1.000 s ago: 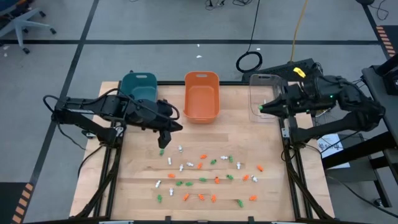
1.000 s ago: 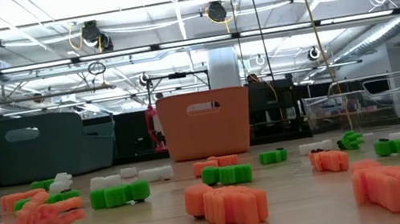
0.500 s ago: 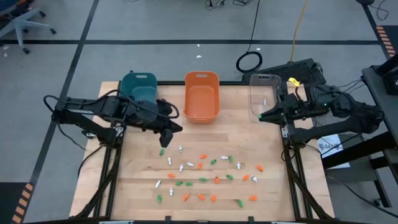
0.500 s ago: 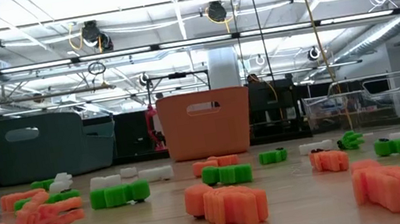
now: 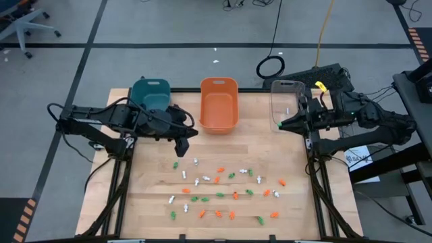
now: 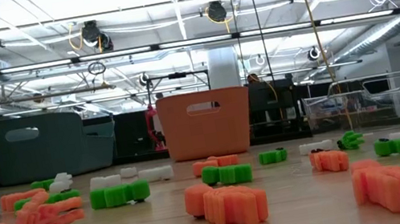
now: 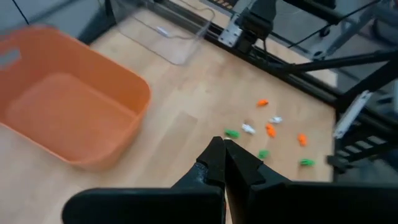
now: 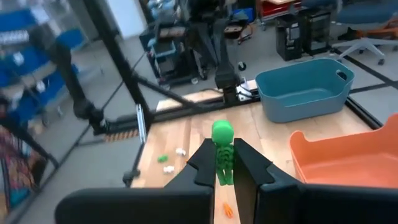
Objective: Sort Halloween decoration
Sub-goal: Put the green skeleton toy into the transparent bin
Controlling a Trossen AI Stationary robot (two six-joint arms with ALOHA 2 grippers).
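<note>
A green skeleton figure (image 8: 221, 151) is pinched by the right end effector (image 5: 281, 125) at the high view's right, beside the clear bin (image 5: 286, 101); a wrong-bin release is risked. The left end effector (image 5: 181, 148) is pressed together, empty, above the scattered trinkets (image 5: 223, 194).

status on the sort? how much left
Barely started. The clear bin holds one white piece; the orange bin looks empty. Right gripper grips a green skeleton beside the clear bin; left gripper is shut, empty. Most trinkets remain on the table.

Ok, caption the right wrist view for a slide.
Right pincer shut on a green skeleton, with the teal bin and orange bin ahead.
</note>
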